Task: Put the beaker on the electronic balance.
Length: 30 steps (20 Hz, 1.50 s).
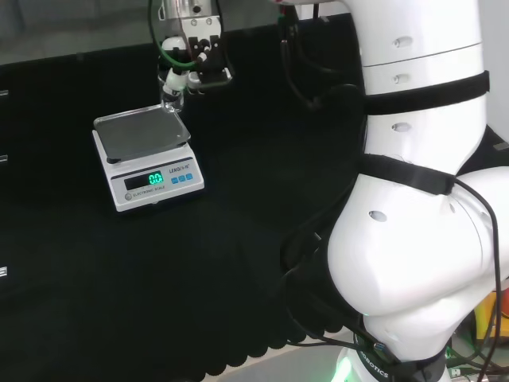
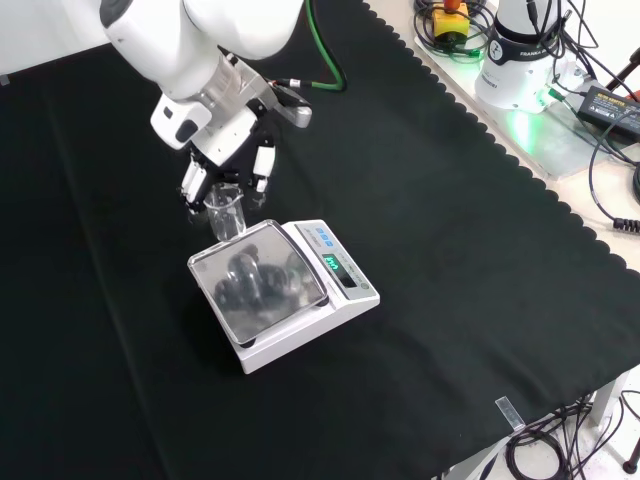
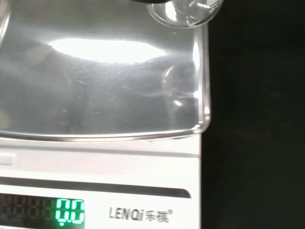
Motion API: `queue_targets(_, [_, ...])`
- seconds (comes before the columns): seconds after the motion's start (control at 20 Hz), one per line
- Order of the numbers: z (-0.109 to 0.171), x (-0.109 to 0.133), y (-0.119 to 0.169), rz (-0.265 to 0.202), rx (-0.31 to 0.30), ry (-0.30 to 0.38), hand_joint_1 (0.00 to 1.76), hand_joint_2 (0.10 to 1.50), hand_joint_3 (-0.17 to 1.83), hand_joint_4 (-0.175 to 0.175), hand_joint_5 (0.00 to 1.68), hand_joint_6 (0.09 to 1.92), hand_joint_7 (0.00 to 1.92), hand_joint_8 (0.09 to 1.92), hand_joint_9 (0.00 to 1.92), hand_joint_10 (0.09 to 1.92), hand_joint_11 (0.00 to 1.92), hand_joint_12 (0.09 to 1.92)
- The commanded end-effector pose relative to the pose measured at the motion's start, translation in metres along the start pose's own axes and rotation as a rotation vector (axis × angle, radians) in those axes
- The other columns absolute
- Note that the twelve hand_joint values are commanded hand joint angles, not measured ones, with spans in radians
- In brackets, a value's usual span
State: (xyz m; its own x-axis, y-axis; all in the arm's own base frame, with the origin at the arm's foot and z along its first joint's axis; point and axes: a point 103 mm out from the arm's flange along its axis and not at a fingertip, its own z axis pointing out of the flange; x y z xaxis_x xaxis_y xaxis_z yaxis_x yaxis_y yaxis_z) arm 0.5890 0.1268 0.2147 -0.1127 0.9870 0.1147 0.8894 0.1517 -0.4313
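- Clear glass beaker (image 2: pixel 227 213): upright, held in the hand (image 2: pixel 226 160), with fingers (image 2: pixel 262 168) curled round its upper part on both sides in the front view.
- Position of the beaker: at the middle of the far edge of the balance's pan (image 2: pixel 258 279) in the front view; in the head view the beaker (image 1: pixel 171 101) sits at the pan's far right corner. Its base appears over the pan's edge in the wrist view (image 3: pixel 183 12); whether it touches the pan cannot be told.
- Contents of the beaker: cannot be told.
- Hand, head view (image 1: pixel 193 68): black and white, reaching down from above with the beaker below its fingers.
- Electronic balance (image 2: pixel 340 290): white body, square metal pan on top, green lit display (image 2: pixel 333 264) on its front face. In the head view the balance (image 1: pixel 147 159) stands on the left part of the desk, display (image 1: pixel 155 178) facing the camera.
- Pan surface, wrist view (image 3: pixel 100 71): shiny, reflecting light, nothing lying on the bare part in view; in the front view it reflects the dark shape of the hand.
- Desk (image 2: pixel 450 200): covered in black cloth with a scalloped edge at the front view's right.
- Arm: white links (image 1: pixel 421 199) stand large at the head view's right; in the front view a white link (image 2: pixel 200 40) comes in from the top, above the hand.
- Beyond the cloth's edge, front view upper right: the arm's base (image 2: pixel 525 50) and loose black cables (image 2: pixel 610 130).
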Motion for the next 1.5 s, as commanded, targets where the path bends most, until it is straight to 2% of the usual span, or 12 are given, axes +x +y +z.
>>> queue_targets(0.05, [0.007,0.031,0.009,-0.047,0.031,-0.023,1.18,1.22,-0.17,-0.175,0.47,0.92,0.70,1.07,1.22,0.96,1.35,0.81])
queue_targets(0.45, [0.015,0.051,0.015,-0.087,0.055,-0.033,1.18,1.23,-0.17,-0.175,0.47,0.92,0.70,1.07,1.22,0.96,1.35,0.81])
queue_targets(0.8, [0.022,0.058,0.019,-0.094,0.072,-0.039,1.18,1.23,-0.17,-0.175,0.47,0.92,0.70,1.07,1.22,0.96,1.35,0.80])
queue_targets(1.0, [0.027,0.066,0.022,-0.063,0.085,-0.068,1.18,1.23,-0.17,-0.175,0.47,0.92,0.69,1.07,1.22,0.96,1.35,0.80])
queue_targets(1.5, [0.039,0.056,0.034,-0.059,0.099,-0.054,1.18,1.23,-0.17,-0.175,0.47,0.93,0.69,1.07,1.22,0.97,1.36,0.80])
